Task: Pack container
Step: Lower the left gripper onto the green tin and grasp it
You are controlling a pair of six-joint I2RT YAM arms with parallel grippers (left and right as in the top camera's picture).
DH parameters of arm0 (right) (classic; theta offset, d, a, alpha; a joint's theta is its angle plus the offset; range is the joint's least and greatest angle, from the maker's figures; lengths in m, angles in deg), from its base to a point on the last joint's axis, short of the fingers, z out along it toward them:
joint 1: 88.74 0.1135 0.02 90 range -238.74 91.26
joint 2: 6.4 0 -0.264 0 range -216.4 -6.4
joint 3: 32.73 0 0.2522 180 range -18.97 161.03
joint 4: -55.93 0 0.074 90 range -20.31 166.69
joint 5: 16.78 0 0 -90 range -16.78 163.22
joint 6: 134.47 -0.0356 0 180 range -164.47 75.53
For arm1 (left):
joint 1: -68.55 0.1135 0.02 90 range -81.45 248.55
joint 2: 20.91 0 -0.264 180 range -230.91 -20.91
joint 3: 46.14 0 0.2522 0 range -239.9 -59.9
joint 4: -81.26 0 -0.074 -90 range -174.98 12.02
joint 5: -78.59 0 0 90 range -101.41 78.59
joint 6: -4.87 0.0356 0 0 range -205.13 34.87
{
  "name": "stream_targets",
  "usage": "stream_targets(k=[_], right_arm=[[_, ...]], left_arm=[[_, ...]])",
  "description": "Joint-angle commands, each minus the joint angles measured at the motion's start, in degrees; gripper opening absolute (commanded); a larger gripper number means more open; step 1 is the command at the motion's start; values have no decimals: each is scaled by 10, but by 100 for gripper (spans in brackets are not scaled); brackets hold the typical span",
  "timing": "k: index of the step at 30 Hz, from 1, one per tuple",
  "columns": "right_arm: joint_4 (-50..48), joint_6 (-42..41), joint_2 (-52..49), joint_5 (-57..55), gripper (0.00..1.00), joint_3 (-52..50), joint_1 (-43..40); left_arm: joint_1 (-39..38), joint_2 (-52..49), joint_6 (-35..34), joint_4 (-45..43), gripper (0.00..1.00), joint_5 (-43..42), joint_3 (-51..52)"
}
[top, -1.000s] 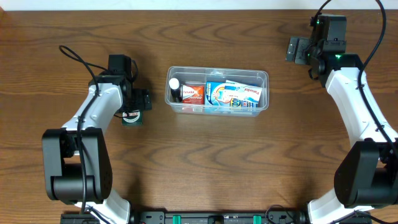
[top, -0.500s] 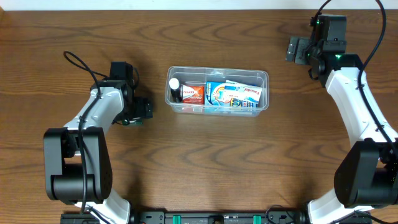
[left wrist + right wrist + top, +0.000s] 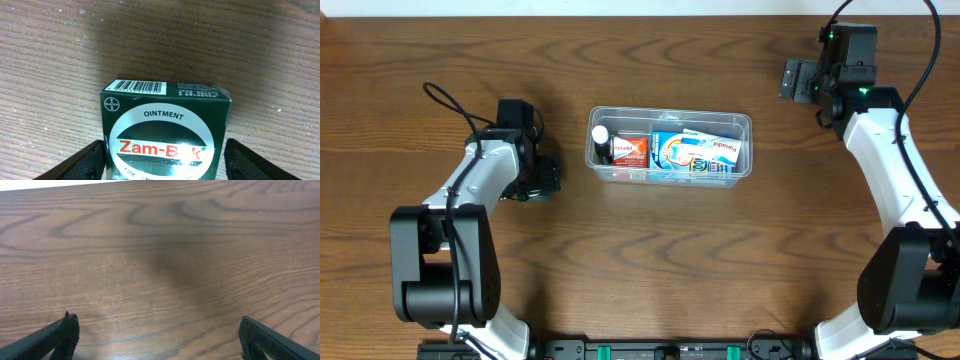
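Observation:
The container [image 3: 746,146] is a clear plastic tub at the table's middle. It holds a white-capped bottle [image 3: 601,134], a red and white box [image 3: 630,150] and blue and white packs [image 3: 696,153]. A dark green Zam-Buk ointment box [image 3: 167,125] stands on the wood left of the tub and is mostly hidden under my left arm in the overhead view [image 3: 525,196]. My left gripper [image 3: 164,160] [image 3: 540,178] is down over the box with a finger against each side. My right gripper [image 3: 800,80] [image 3: 159,335] is open and empty over bare wood at the far right.
The wooden table [image 3: 650,260] extends in front of the tub. The left arm's cable [image 3: 445,95] loops over the table at the far left. The table's far edge [image 3: 60,186] shows in the right wrist view.
My left gripper has swung down over the green ointment box, which now shows only as a sliver beneath it. The right arm and the tub have not moved.

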Motion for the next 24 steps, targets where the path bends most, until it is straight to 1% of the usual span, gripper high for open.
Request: stream_targets(k=[1, 24], right_arm=[[0, -10, 6, -8, 99, 5, 0], [1, -10, 6, -8, 99, 5, 0]], left_arm=[[2, -3, 1, 0, 76, 0, 2], [2, -7, 1, -36, 77, 3, 15]])
